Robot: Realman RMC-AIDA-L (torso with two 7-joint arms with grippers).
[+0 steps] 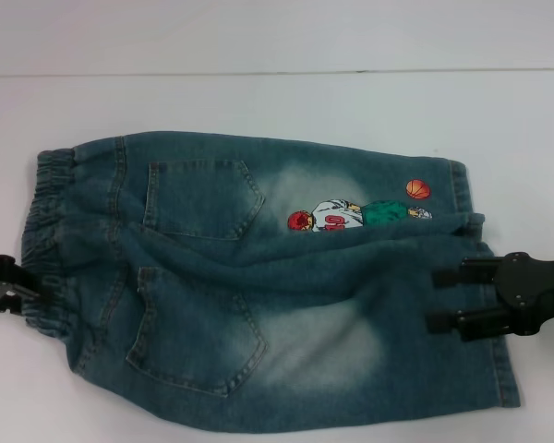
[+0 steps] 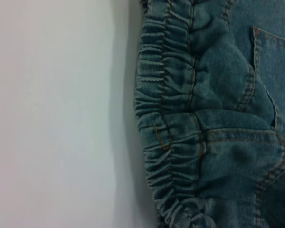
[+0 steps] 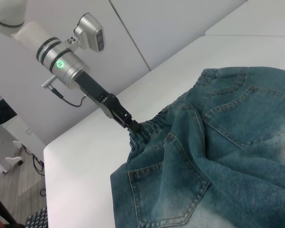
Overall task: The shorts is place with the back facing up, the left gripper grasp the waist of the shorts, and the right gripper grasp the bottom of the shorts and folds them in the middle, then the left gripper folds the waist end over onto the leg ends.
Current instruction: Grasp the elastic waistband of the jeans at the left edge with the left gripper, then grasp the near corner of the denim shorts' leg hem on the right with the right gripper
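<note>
Both claws flank the shorts (image 1: 258,277) — left claw (image 1: 23,284) at waist, right claw (image 1: 436,300) at hems.

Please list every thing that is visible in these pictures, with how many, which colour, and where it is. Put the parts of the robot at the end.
shorts: one, faded blue-green denim, lying flat on the table with the back up, waist toward the robot's left, legs toward its right.
back pockets: two, same denim, near the waist.
embroidered basketball player: one, red, white and green, with an orange ball, on the farther leg.
table: one, white, under the shorts.
left gripper: one, black, at the elastic waist, closing on it.
right gripper: one, black, fingers open over the hem of the nearer leg.
</note>
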